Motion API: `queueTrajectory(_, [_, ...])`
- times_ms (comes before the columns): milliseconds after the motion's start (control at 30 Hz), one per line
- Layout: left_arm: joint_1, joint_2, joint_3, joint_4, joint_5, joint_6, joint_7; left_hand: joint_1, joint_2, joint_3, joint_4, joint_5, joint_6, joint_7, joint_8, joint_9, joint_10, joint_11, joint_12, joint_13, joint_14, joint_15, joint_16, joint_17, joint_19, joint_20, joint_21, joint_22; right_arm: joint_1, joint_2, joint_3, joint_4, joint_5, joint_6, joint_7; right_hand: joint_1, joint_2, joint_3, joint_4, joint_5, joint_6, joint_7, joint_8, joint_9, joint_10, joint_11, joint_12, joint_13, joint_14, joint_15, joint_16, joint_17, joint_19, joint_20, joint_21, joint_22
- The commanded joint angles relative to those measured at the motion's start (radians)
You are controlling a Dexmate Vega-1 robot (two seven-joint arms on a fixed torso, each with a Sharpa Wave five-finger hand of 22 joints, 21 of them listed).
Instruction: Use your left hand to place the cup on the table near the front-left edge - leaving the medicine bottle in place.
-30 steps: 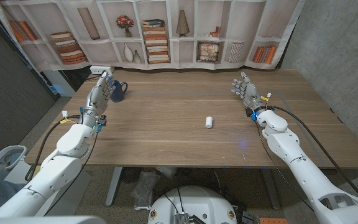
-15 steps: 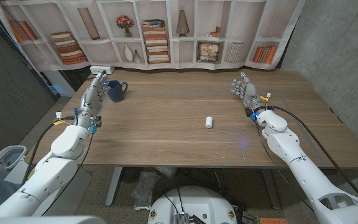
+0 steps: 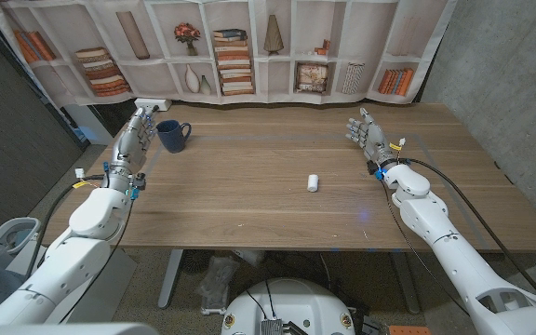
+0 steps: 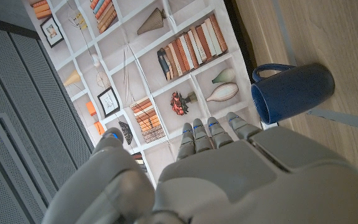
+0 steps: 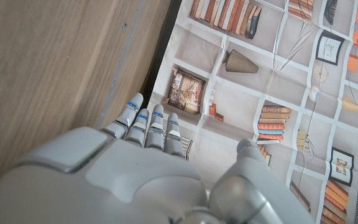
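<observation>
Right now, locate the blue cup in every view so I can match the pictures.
Head view: blue cup at the table's far left, beside the left hand.
Left wrist view: cup lies beyond the hand's fingertips.
Right wrist view: not in it.
Shared landmark: the bookshelf backdrop.

A dark blue cup is seen on a brown wood-grain table. A small white bottle is seen on the same wood. Both hands, left and right, are coloured grey with blue marks near the fingertips. The arms are white. A backdrop is printed with white shelves, orange and brown books, and pale vases.
</observation>
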State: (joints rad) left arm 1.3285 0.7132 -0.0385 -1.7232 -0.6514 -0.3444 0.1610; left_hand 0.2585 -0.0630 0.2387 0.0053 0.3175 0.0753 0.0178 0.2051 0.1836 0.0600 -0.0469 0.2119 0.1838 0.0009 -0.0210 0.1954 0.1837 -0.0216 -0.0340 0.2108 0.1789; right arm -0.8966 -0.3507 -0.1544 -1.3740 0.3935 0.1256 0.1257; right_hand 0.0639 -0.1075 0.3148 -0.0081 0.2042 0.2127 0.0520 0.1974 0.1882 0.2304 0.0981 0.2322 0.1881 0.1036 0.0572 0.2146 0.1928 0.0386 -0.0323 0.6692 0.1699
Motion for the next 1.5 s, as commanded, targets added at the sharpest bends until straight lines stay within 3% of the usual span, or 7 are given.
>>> queueTrajectory(33, [0.006, -0.009, -0.023, 0.011, 0.0, -0.007, 0.002, 0.013, -0.001, -0.004, -0.002, -0.003, 0.005, -0.002, -0.002, 0.003, 0.008, -0.003, -0.004, 0.006, 0.005, 0.001, -0.001, 0.004, 0.009, -0.03, -0.001, 0.005, 0.003, 0.002, -0.001, 0.003, -0.001, 0.0, -0.002, -0.001, 0.006, -0.004, 0.0, 0.002, 0.006, 0.0, 0.002, 0.002, 0.01, 0.003, -0.001, 0.005, 0.011, -0.002, -0.004, 0.003, 0.01, 0.003, -0.005, 0.002])
queueTrajectory(1500, [0.027, -0.038, -0.096, 0.062, -0.015, 0.003, 0.029, 0.021, 0.003, -0.012, -0.005, -0.005, 0.03, -0.009, 0.004, 0.004, 0.031, -0.013, 0.0, 0.006, 0.028, -0.008, 0.003, 0.004, 0.018, -0.036, 0.001, 0.006, 0.002, 0.006, -0.002, 0.002, -0.004, 0.013, -0.001, 0.002, 0.009, -0.007, -0.002, 0.002, 0.007, 0.0, 0.001, 0.002, 0.011, 0.001, -0.002, 0.005, 0.013, -0.002, -0.005, 0.003, 0.016, 0.004, -0.021, 0.002])
